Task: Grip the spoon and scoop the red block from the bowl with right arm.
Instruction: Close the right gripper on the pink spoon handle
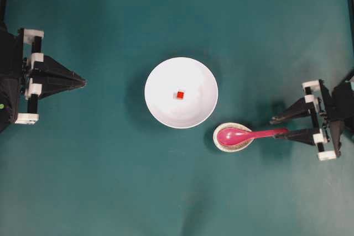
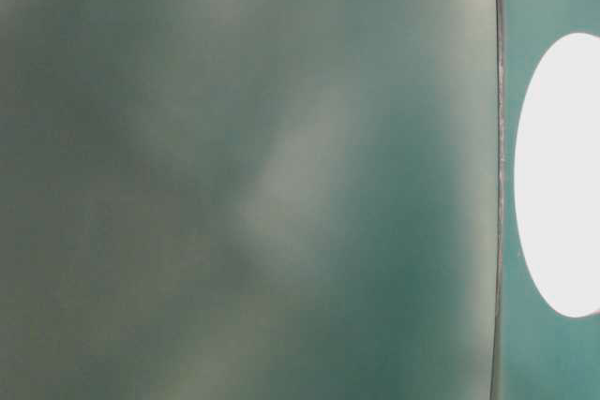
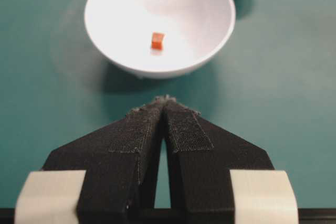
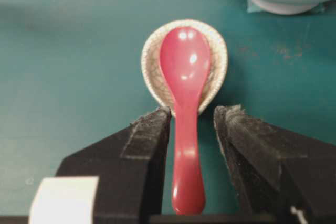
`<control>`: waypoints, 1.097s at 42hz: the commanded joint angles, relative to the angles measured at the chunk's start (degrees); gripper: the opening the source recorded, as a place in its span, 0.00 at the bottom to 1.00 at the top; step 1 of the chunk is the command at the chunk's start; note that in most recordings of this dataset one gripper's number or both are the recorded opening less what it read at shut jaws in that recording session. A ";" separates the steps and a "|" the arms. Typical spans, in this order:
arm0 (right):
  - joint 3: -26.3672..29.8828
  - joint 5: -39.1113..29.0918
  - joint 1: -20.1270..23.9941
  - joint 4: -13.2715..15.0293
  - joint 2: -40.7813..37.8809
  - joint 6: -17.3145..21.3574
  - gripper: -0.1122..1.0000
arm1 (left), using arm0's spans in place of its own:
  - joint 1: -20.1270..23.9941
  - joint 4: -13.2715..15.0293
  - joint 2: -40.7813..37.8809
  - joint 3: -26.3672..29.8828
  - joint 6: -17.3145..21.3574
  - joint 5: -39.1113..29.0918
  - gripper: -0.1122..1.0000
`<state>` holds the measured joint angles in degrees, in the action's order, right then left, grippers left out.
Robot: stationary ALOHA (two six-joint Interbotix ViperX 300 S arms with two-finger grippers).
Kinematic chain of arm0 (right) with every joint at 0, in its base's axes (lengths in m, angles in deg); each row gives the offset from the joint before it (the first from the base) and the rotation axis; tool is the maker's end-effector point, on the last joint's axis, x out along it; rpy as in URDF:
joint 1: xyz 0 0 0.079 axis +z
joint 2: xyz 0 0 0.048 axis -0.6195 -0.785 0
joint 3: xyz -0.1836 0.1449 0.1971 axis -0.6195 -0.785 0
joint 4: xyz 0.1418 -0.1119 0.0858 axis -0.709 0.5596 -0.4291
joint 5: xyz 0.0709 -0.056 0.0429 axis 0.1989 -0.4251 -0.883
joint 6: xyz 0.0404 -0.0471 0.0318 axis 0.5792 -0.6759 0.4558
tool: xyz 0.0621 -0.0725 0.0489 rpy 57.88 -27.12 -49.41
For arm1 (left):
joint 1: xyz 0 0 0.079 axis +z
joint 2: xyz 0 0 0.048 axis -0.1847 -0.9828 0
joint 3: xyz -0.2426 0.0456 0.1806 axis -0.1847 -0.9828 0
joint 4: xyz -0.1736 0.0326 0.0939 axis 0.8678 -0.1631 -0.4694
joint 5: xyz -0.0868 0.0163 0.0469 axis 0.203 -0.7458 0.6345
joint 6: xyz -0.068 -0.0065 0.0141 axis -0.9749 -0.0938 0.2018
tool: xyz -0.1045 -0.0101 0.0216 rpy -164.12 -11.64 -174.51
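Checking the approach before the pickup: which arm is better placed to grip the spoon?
Right. The right gripper stands open, its fingers either side of the spoon handle. The left gripper is shut, beyond the bowl.

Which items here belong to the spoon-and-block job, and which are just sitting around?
Job: spoon, red block, bowl, right gripper open astride the spoon handle.
Idle: small speckled dish under the spoon's scoop, left gripper shut, green table.

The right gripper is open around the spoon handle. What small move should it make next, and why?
Probably close the right gripper on the spoon. Its jaws stand open on both sides of the handle, not yet touching it, and the scoop rests in the small speckled dish. The red block waits in the bowl.
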<state>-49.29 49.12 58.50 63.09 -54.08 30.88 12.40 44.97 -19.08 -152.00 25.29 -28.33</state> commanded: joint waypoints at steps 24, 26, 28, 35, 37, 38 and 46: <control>2.81 6.94 2.72 -2.90 -13.10 0.79 0.52 | 0.18 -0.18 -0.09 1.23 0.09 -0.18 0.10; 2.81 6.94 2.81 -2.90 -13.54 0.79 0.52 | 0.18 -0.18 -0.09 1.23 0.09 -0.18 0.10; 2.90 7.12 2.72 -2.90 -13.80 0.79 0.52 | 0.18 -0.18 -0.09 1.23 0.09 -0.18 0.10; 2.90 7.56 2.72 -2.90 -13.89 0.70 0.52 | 0.18 -0.18 -0.09 1.14 0.09 -0.18 0.10; 2.99 7.56 2.81 -2.99 -13.80 0.70 0.52 | 0.18 -0.18 -0.09 1.14 0.09 -0.18 0.10; 2.99 7.56 2.72 -2.90 -13.80 0.70 0.52 | 0.18 -0.18 -0.09 1.14 0.09 -0.18 0.10; 3.16 7.56 2.81 -2.99 -13.80 0.70 0.52 | 0.18 -0.18 -0.09 1.05 0.09 -0.18 0.10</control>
<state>-46.39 56.07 61.05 60.27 -68.31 31.59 12.40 44.97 -18.99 -152.00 25.29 -28.85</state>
